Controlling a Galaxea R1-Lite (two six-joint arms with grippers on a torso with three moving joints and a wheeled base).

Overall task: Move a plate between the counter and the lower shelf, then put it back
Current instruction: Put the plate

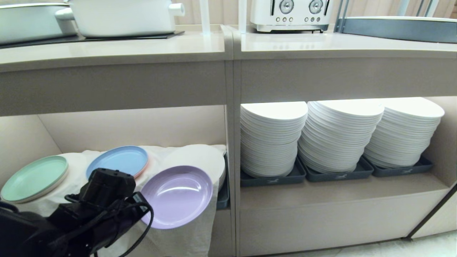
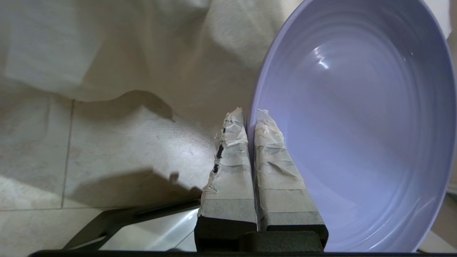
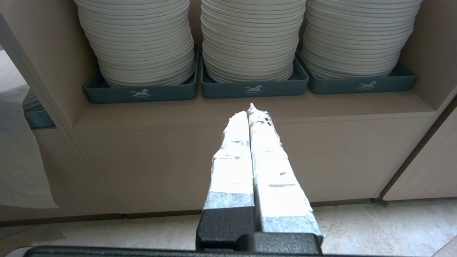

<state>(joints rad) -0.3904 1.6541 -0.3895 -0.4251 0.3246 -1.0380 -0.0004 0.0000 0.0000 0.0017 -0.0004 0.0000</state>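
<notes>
Right now left gripper (image 2: 250, 117) is pinched on the rim of the purple plate (image 1: 177, 195), held tilted at the lower shelf (image 1: 117, 128) front over the white cloth (image 1: 200, 157). Edge-only grip, probably thin; plate could slip or snag cloth. Right gripper (image 3: 251, 114) closed, idle.

Left pincer (image 2: 250, 117) at lower centre of the frame, both tape-wrapped fingers (image 2: 228, 167) pressed together on the rim of the round, glossy lavender-purple plate (image 2: 357, 117). One finger outside the rim, the other inside the plate's hollow. Plate filling the right half of the frame, tilted, glossy highlight near its upper middle. Wrinkled white cloth (image 2: 107, 46) across the upper left. Pale tiled floor (image 2: 89, 160) at lower left, shadowed.
</notes>
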